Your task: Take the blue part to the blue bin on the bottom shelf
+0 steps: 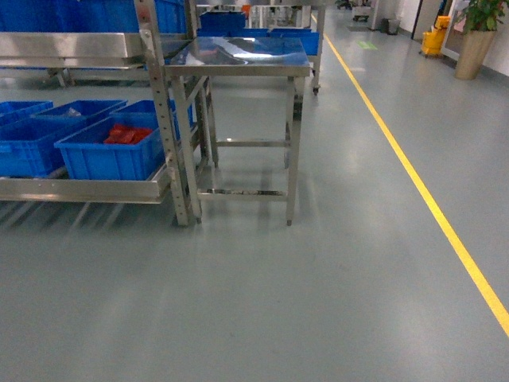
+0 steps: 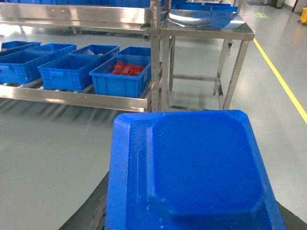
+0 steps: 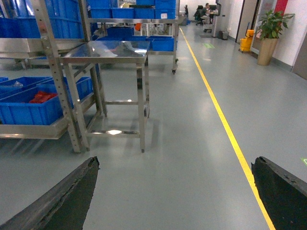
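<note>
- Bottom shelf [image 1: 79,189]: left edge of the head view, carrying blue bins [image 1: 107,155]; neither arm appears in this view.
- Blue part [image 2: 192,172]: visible only in the left wrist view, filling the lower centre over the left gripper [image 2: 96,215]; whether the jaws grip it cannot be told.
- Right gripper [image 3: 177,191]: dark fingers [image 3: 62,196] in the lower corners, spread wide, holding nothing, above bare floor.
</note>
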`<state>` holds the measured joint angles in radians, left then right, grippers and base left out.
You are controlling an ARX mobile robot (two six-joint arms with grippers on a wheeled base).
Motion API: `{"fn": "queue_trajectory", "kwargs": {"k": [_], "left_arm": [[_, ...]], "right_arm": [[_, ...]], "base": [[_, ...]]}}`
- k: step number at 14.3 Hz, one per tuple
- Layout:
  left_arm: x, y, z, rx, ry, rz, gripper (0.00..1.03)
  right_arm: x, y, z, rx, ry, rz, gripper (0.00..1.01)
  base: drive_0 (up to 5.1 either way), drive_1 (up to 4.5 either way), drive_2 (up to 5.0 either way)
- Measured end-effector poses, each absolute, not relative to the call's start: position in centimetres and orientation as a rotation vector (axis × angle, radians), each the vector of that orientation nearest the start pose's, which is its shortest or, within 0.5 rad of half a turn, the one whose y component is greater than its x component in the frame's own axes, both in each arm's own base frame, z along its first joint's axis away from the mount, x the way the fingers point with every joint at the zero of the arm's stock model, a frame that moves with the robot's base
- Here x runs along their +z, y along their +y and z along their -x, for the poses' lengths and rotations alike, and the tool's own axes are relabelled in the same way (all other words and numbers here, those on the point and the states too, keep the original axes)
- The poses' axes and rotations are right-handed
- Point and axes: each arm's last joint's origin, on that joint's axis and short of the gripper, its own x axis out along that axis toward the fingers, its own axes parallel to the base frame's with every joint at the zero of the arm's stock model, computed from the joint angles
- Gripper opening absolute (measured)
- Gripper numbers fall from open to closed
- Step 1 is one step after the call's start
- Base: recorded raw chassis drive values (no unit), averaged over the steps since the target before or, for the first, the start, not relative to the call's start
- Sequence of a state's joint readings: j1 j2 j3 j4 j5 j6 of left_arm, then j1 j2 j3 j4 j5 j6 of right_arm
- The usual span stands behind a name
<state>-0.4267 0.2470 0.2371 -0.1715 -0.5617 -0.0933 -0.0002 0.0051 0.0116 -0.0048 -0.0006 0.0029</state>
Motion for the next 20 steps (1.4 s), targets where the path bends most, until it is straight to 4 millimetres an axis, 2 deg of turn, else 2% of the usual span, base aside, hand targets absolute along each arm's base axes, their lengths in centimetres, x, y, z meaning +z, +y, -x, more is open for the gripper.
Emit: {"fn": "queue_trajectory", "kwargs": {"k": [20], "left_arm": [[20.89, -2.76, -9.78, 0.141, 0.154, 0.006, 0.43]], "right_arm": [[16.64, 0.0, -9.73, 0.0, 0.001, -0.003, 0.98]], "base": [[0.0, 4.12, -4.0]]}}
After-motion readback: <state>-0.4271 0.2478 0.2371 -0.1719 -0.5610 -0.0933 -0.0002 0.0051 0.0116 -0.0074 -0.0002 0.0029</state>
